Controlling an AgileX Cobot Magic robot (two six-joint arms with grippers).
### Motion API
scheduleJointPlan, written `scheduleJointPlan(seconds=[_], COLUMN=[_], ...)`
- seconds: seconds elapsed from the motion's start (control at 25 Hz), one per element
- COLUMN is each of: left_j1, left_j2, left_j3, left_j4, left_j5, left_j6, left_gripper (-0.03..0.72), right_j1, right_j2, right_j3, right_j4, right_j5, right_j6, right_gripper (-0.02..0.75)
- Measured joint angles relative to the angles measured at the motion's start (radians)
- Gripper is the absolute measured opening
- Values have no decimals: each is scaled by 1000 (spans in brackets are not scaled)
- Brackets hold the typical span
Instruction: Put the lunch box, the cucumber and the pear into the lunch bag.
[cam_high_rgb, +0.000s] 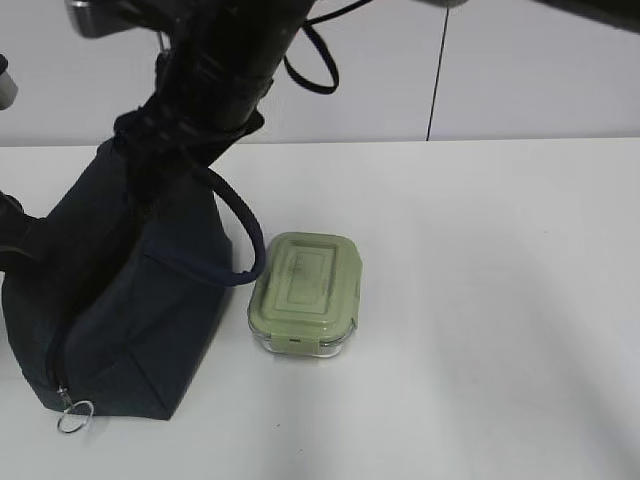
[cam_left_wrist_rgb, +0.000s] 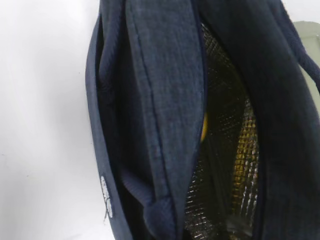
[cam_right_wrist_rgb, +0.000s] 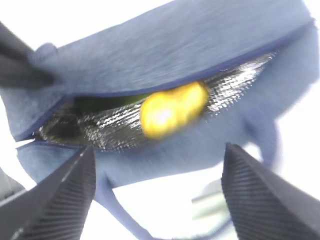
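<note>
- right gripper (cam_right_wrist_rgb: 157, 192): jaws spread wide, empty, above lunch bag (cam_right_wrist_rgb: 165, 55) opening; pear (cam_right_wrist_rgb: 172, 110) inside, on silvery lining
- left gripper: partly in view; pressed together
- lunch box (cam_high_rgb: 306, 292) on table (cam_high_rgb: 500, 300), just beside bag

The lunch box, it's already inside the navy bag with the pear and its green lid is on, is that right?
Not quite. The lunch box is outside the lunch bag, sitting on the table beside it, as the exterior view shows. Its green lid is on, and the pear is inside the bag.
</note>
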Motion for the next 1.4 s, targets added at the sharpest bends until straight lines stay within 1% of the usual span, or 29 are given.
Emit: scheduleJointPlan(seconds=[0.08, 0.2, 0.32, 0.4, 0.48, 0.56, 0.64, 0.72, 0.8, 1.08, 1.4], left_j1=[0, 0, 0, 0, 0, 0, 0, 0, 0, 0, 0], left_j2=[0, 0, 0, 0, 0, 0, 0, 0, 0, 0, 0], left_j3=[0, 0, 0, 0, 0, 0, 0, 0, 0, 0, 0], left_j4=[0, 1, 1, 1, 1, 2, 2, 2, 2, 3, 3], left_j5=[1, 1, 2, 2, 2, 2, 3, 3, 4, 6, 7], left_j6=[0, 0, 0, 0, 0, 0, 0, 0, 0, 0, 0], left_gripper=[-15, -15, -15, -15, -15, -15, -15, -15, -15, -15, -15], right_j1=[-45, -139, -244, -310, -375, -424, -459, -470, -471, -471, -471], right_j2=[-32, -83, -145, -195, -245, -263, -258, -236, -206, -106, -28], right_j3=[9, 89, 265, 440, 613, 778, 887, 946, 963, 963, 963], right_j4=[0, 41, 123, 197, 351, 546, 751, 872, 929, 1051, 1140], right_j5=[3, -8, -80, -158, -240, -289, -320, -337, -341, -341, -330], right_j6=[28, 48, 64, 65, 1, -115, -249, -337, -380, -468, -543], right_gripper=[568, 553, 552, 552, 551, 551, 550, 550, 551, 551, 551])
